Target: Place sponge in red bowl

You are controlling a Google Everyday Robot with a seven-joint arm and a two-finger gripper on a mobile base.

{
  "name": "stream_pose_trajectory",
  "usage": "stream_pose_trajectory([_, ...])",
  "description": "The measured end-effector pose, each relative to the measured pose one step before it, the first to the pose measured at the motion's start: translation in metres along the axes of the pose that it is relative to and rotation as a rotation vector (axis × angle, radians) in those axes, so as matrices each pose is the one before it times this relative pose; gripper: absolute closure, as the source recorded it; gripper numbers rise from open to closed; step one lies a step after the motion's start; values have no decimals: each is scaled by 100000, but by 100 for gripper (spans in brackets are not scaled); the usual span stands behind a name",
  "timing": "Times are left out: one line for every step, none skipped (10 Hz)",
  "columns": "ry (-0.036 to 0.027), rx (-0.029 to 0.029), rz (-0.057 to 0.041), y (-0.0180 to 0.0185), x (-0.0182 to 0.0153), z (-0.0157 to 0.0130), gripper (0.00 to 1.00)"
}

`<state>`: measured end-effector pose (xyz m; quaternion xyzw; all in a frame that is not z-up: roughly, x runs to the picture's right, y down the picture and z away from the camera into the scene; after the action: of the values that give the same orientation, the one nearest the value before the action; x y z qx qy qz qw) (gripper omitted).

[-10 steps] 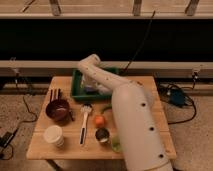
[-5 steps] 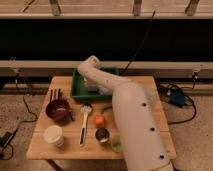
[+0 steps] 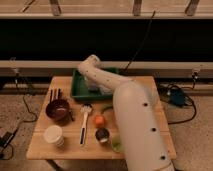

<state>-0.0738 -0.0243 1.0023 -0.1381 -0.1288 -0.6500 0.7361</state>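
Observation:
My white arm reaches from the lower right over the table, bends at the back and comes down into the green tray [image 3: 79, 89]. My gripper [image 3: 98, 89] is low inside that tray, mostly covered by the forearm. I see no grey-blue sponge; it may be hidden under the arm in the tray. No bright orange-red bowl is in view. The only bowl showing is the dark maroon-brown one [image 3: 57, 110] at the table's left.
On the wooden table [image 3: 45, 150] are a white cup [image 3: 53, 135], a white-handled brush [image 3: 84, 124], a small orange round thing [image 3: 100, 120], a metal can [image 3: 102, 135], green items [image 3: 117, 144] and dark utensils [image 3: 55, 93]. Cables lie on the floor.
The arm's elbow has shifted very slightly to the right. The things on the table have not moved.

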Motion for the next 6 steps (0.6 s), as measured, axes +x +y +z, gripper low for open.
stream_pose_trajectory([-498, 849, 1093, -10, 64, -272, 100])
stream_pose_trajectory([-857, 1707, 1801, -83, 121, -544, 100])
stream_pose_trajectory([-337, 983, 814, -69, 62, -299, 100])
stream_pose_trajectory([-456, 1846, 1267, -187, 121, -591, 100])
stream_pose_trajectory([-392, 2386, 1324, -258, 244, -934, 100])
stream_pose_trajectory([-711, 2229, 1037, -282, 88, -733, 100])
